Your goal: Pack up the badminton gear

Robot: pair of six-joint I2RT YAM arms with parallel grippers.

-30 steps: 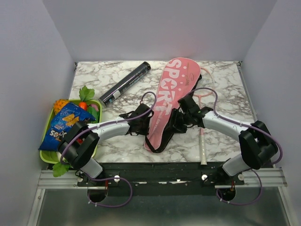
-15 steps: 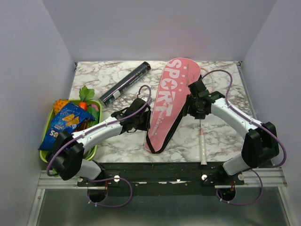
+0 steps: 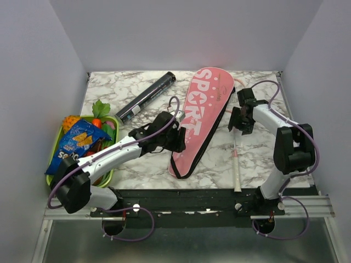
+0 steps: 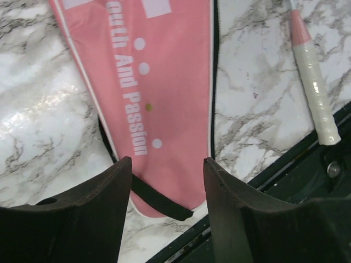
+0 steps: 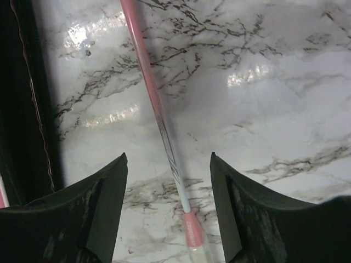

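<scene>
We are seeing the left gripper [image 3: 176, 138] hanging over the left edge of the pink SPORT bag [image 3: 200, 112], toward its narrow near end. Its jaws are standing apart with nothing between them, and we are not making out any contact with the bag. The right gripper [image 3: 237, 121] is hovering just right of the bag, jaws also apart, straddling the racket shaft [image 5: 159, 126] from above without clamping it. The racket's white handle [image 3: 236, 172] is lying on the marble table [image 3: 263, 159], pointing at the near edge. The black tube [image 3: 145, 98] is lying left of the bag, well apart from both grippers.
</scene>
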